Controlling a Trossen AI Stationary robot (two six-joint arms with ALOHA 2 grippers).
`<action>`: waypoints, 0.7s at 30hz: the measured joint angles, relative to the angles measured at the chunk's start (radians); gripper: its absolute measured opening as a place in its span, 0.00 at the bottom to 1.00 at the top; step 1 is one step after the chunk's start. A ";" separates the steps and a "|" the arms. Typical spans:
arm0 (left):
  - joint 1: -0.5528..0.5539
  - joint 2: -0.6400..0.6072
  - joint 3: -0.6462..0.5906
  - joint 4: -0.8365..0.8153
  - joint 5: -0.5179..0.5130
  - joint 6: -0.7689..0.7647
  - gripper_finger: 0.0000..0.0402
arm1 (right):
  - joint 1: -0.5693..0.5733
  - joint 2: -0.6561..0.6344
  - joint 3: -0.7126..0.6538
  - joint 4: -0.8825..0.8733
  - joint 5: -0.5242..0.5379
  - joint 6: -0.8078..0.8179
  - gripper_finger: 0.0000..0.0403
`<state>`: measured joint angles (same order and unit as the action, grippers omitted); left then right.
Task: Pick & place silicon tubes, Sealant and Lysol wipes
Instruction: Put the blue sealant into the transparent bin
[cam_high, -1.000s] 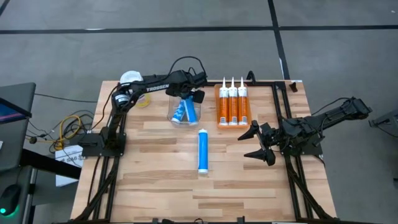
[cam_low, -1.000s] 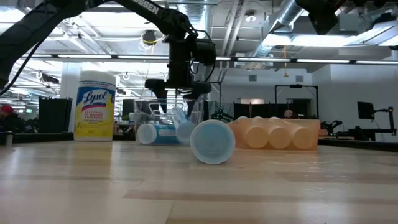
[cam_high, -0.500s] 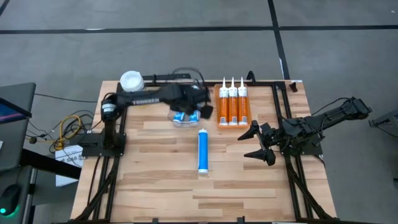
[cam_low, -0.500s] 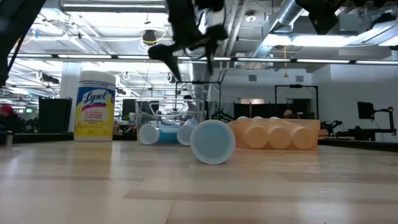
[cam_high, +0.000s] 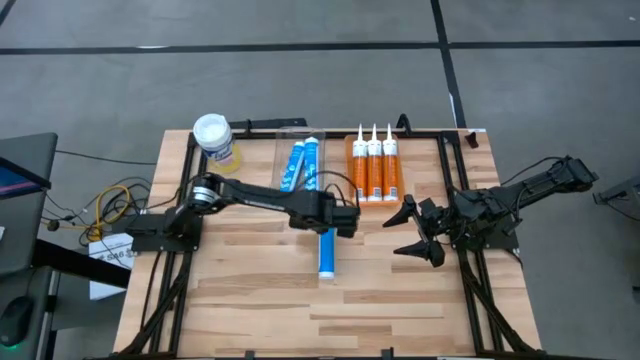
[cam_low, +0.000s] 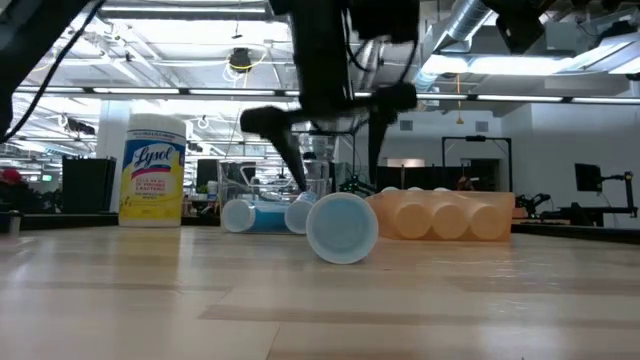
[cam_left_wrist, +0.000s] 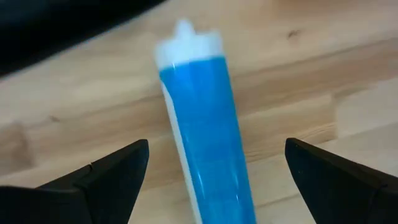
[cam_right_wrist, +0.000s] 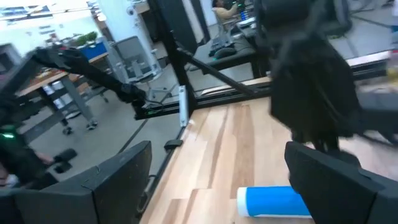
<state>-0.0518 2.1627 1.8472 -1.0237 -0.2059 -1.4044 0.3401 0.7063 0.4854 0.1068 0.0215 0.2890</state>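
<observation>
A loose blue tube (cam_high: 326, 255) with a white cap lies on its side on the wooden table, lengthwise toward the near edge. It also shows in the left wrist view (cam_left_wrist: 205, 143) and, end-on, in the low view (cam_low: 342, 228). My left gripper (cam_high: 337, 214) is open and hovers over the tube's far end, one finger on each side, touching nothing. Two more blue tubes (cam_high: 300, 165) lie in a clear bin. Three orange tubes (cam_high: 373, 165) lie side by side. The Lysol wipes (cam_high: 213, 135) stand at the far left. My right gripper (cam_high: 405, 228) waits open at the right.
The clear bin (cam_low: 262, 190) and the orange tubes (cam_low: 440, 215) lie just beyond the loose tube. The black arm frames run along both table sides (cam_high: 455, 180). Bare wood lies toward the near edge (cam_high: 320, 310). Cables (cam_high: 110, 205) hang off the left side.
My left gripper has gone from over the clear bin at the far side toward the near edge and a little right, and now stands over the loose blue tube's far end. Its fingers have stayed open. The loose tube has not moved, but the right one in the clear bin has shifted.
</observation>
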 joint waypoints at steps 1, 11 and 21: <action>-0.002 0.017 0.000 0.007 0.007 -0.010 0.92 | 0.000 0.000 0.000 0.001 -0.013 0.000 0.89; -0.001 0.150 0.002 0.054 0.122 -0.056 0.91 | 0.000 0.000 0.000 0.006 -0.049 0.000 0.89; -0.023 0.153 0.001 -0.010 0.136 -0.076 0.53 | 0.000 0.000 0.000 0.005 -0.049 -0.008 0.89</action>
<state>-0.0753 2.3161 1.8484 -1.0341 -0.0700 -1.4800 0.3401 0.7067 0.4854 0.1120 -0.0277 0.2806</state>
